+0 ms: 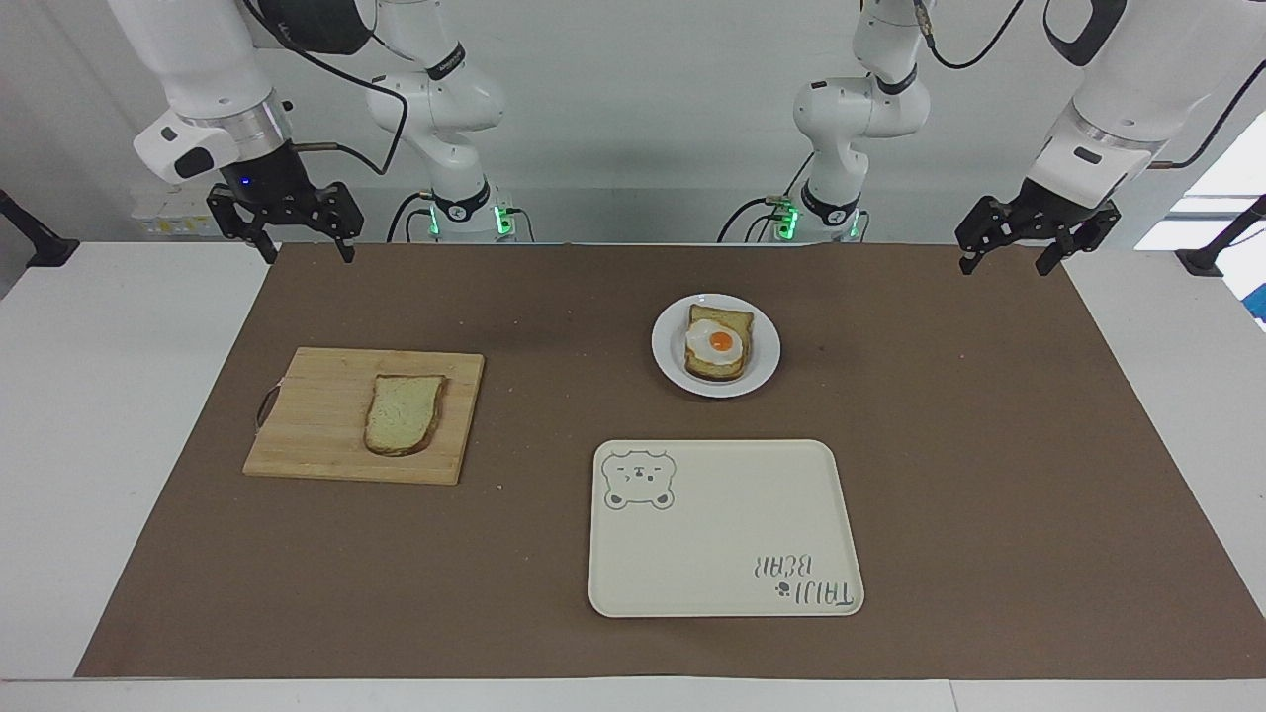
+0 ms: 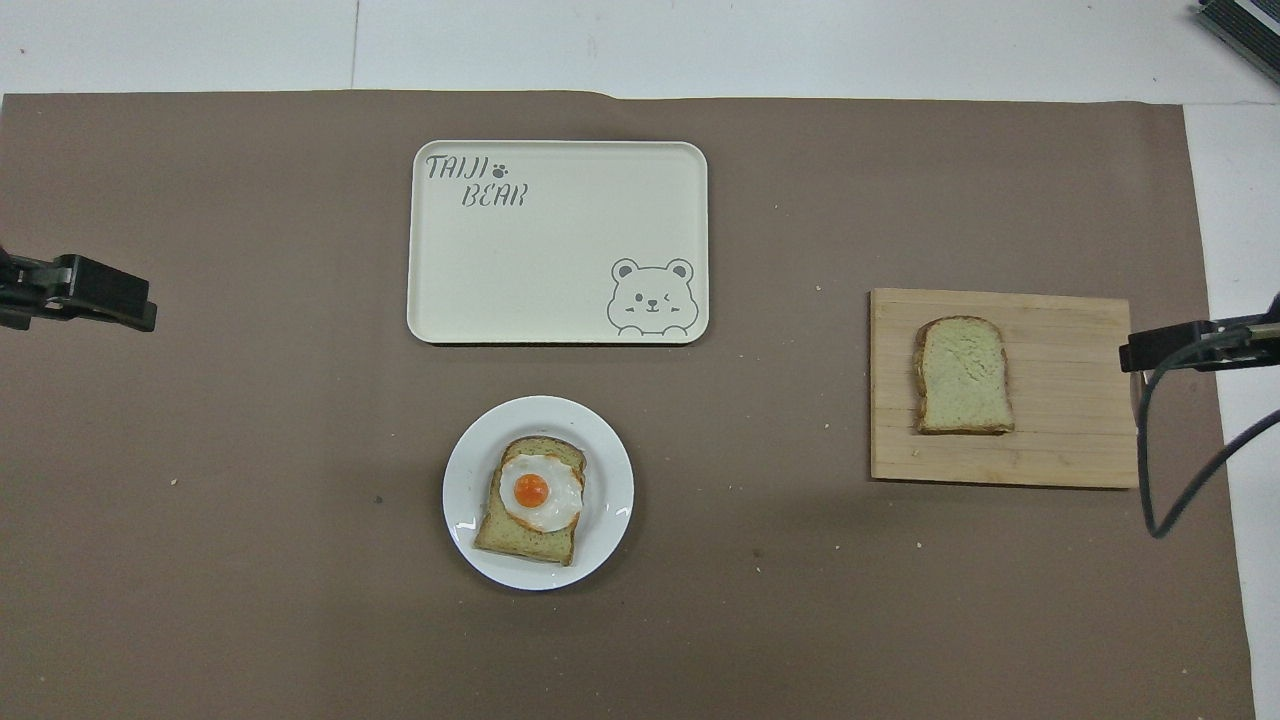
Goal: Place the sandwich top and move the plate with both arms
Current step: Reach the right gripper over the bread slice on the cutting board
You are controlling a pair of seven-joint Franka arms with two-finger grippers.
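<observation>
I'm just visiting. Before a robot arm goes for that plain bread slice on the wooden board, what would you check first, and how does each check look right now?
1. Sandwich top lies flat and uncovered on the cutting board: ok.
2. Right gripper open and holding nothing, up in the air over the mat's right side: ok.
3. Left gripper open and empty, waiting at its own end of the table: ok.
4. Plate holds the egg-topped slice, ready for the top: ok.
5. Tray has nothing on it: ok.
</observation>
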